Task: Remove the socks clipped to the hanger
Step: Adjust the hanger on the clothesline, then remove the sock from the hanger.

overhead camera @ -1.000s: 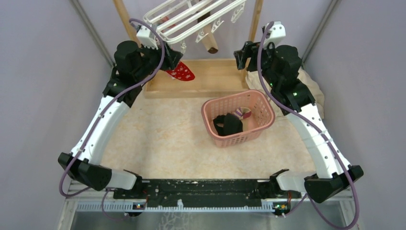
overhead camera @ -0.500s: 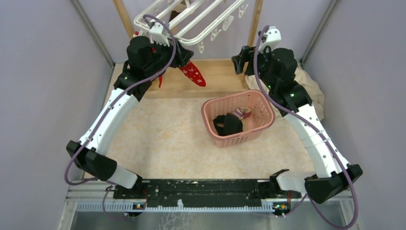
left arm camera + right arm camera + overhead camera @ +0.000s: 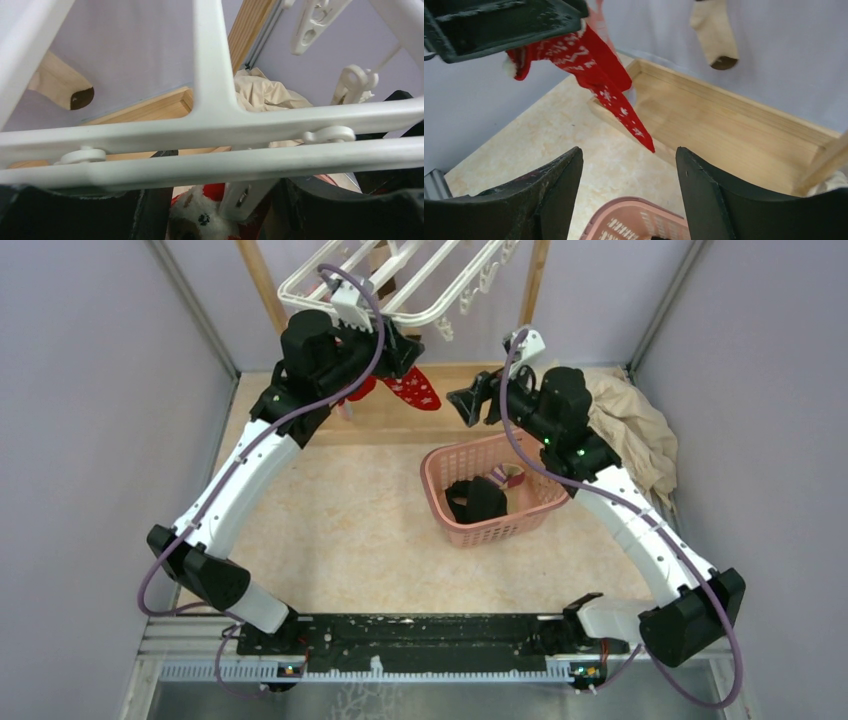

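Now | right tool (image 3: 462,407) swung left, nearer red sock (image 3: 418,392) | jaws apart

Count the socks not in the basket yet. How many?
2. A red sock dangles by the left gripper; a beige sock hangs below the hanger. More may hide behind its bars.

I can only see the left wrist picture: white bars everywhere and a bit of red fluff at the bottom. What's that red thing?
Observer: It's a red sock with white pattern, dangling from the left gripper just under the hanger.
Operator: Are there other socks anywhere?
Observer: Yes. A beige sock with a brown toe hangs further back, which your view misses, and a pink basket below holds a black sock.
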`<move>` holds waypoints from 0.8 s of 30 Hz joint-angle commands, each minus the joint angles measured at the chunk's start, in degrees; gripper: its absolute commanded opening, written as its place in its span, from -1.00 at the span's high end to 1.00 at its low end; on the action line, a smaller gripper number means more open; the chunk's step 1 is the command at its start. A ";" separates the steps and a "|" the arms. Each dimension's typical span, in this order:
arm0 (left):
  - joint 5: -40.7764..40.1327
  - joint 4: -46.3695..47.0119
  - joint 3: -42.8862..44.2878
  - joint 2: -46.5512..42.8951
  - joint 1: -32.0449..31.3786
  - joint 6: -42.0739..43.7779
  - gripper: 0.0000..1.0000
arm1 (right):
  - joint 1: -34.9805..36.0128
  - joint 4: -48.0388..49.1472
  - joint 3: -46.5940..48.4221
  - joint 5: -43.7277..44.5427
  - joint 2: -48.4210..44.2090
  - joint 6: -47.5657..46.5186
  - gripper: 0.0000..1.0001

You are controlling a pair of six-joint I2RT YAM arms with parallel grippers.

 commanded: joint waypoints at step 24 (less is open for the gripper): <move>-0.15 -3.02 3.49 -2.12 -1.66 2.32 -0.31 | 5.25 30.88 4.66 -9.61 18.55 -7.22 -0.35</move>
